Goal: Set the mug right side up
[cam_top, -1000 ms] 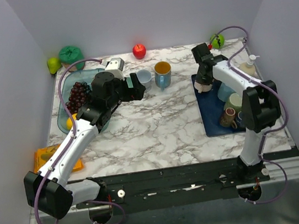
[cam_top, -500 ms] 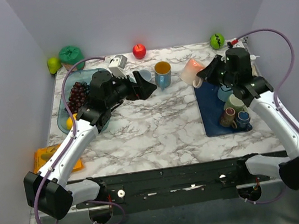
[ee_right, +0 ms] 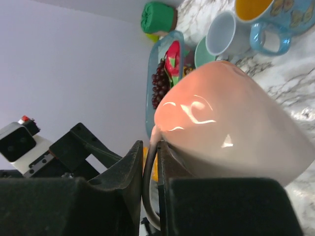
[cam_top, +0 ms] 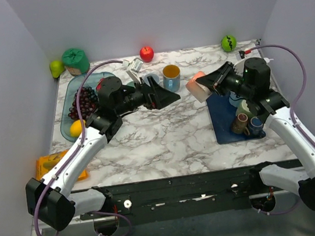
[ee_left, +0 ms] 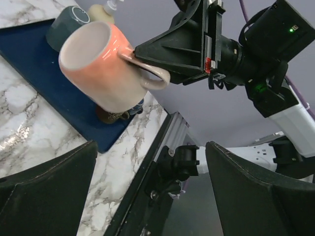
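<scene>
Jaws of left gripper (cam_top: 165, 97) spread wide above middle of worktop (cam_top: 166, 140). Right of it we see pink mug (cam_top: 198, 87) held off the surface, tipped sideways, mouth facing left, near blue mat's (cam_top: 223, 127) back-left corner. Right gripper (cam_top: 211, 82) pinches its handle (ee_left: 152, 73).

The mug (ee_left: 110, 73) was salmon-pink outside and creamy white inside, with glossy white highlights. The tabletop (cam_top: 166, 134) was white marble veined in grey. The mat (cam_top: 224, 134) was navy, one cup (cam_top: 240, 123) on it brown, another (cam_top: 247, 106) pale green. The blue mug (cam_top: 171, 78) was orange-yellow inside, with yellow patterning on its wall. The apple (cam_top: 146, 53) was bright red, the grapes (cam_top: 84, 99) dark purple, their tray (cam_top: 86, 81) translucent teal. The round toy (cam_top: 228, 43) was green with black marks.
</scene>
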Robot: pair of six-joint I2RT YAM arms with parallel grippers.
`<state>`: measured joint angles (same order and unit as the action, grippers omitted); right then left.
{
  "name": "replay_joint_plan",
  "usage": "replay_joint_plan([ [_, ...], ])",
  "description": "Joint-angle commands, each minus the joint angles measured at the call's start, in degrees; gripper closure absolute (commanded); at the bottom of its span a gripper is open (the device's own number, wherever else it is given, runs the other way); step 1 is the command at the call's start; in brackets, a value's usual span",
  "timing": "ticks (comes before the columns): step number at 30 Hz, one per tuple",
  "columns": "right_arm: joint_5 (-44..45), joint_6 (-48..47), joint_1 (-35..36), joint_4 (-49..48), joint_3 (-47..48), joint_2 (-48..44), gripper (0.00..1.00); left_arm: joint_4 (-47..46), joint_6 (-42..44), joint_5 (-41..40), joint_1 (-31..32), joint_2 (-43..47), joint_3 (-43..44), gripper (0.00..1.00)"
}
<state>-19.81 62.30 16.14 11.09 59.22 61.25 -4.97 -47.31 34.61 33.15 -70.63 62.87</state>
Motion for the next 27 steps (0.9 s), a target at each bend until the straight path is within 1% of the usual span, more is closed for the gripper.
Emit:
replay_joint_plan([
  [1,-5.8,7.9,1.4,-7.1,0.2,0.9,0.99,4.9,-2.0,1.8,-0.1,-0.6,1.6,0.01],
  [2,-6.3,8.0,1.5,-5.7,0.2,1.3,1.00,6.6,0.4,1.4,0.0,-0.8,2.1,0.01],
  [5,-7.6,8.3,1.8,-4.2,-0.6,3.4,0.99,9.8,2.7,1.1,-0.1,-2.2,2.7,0.01],
  [10,-7.3,7.7,2.8,-4.2,-2.9,5.1,0.99,10.3,4.7,1.3,0.0,-4.0,2.3,0.01],
  [12,-5.9,6.6,2.8,-2.3,-3.1,6.3,1.00,11.2,6.5,-0.4,0.0,-4.9,1.6,0.01],
  [14,-5.7,6.5,2.9,-1.6,-4.7,7.8,0.99,15.6,9.9,-1.8,-0.1,-6.9,1.3,0.01],
  [15,-5.4,6.7,2.9,-1.2,-5.3,8.2,0.99,19.3,11.5,-6.0,-0.2,-7.5,1.7,0.01],
  [16,-5.5,6.4,3.0,-1.3,-5.9,8.1,0.99,24.3,16.0,-6.7,-0.2,-8.0,1.2,0.01],
  [17,-5.3,4.8,3.2,0.5,-6.1,8.3,1.00,25.7,17.6,-8.8,-0.2,-7.9,0.3,0.01],
  [18,-3.6,3.7,3.3,1.9,-6.0,8.4,0.99,26.3,18.7,-12.3,-0.3,-7.6,-1.1,0.01],
  [19,-3.1,2.7,3.4,2.7,-6.0,8.4,1.00,27.5,20.2,-13.3,-0.6,-6.9,-3.0,0.01],
  [21,-2.4,-0.2,3.4,4.4,-6.1,9.2,1.00,29.2,22.4,-15.7,-0.9,-6.5,-3.6,0.01],
  [22,-2.2,-1.0,3.5,5.1,-6.1,9.5,0.99,31.0,23.1,-18.7,-1.0,-5.9,-3.7,0.01],
  [23,-2.3,-2.4,3.6,5.3,-6.5,9.7,0.99,31.7,24.7,-19.9,-0.9,-5.7,-4.0,0.01],
  [25,-1.9,-4.5,4.2,6.0,-6.9,10.2,0.99,32.8,25.9,-24.3,-0.9,-5.1,-4.4,0.01],
  [27,-1.2,-7.2,4.6,6.7,-7.2,10.6,0.99,33.3,26.7,-26.6,-1.0,-4.7,-5.3,0.01],
])
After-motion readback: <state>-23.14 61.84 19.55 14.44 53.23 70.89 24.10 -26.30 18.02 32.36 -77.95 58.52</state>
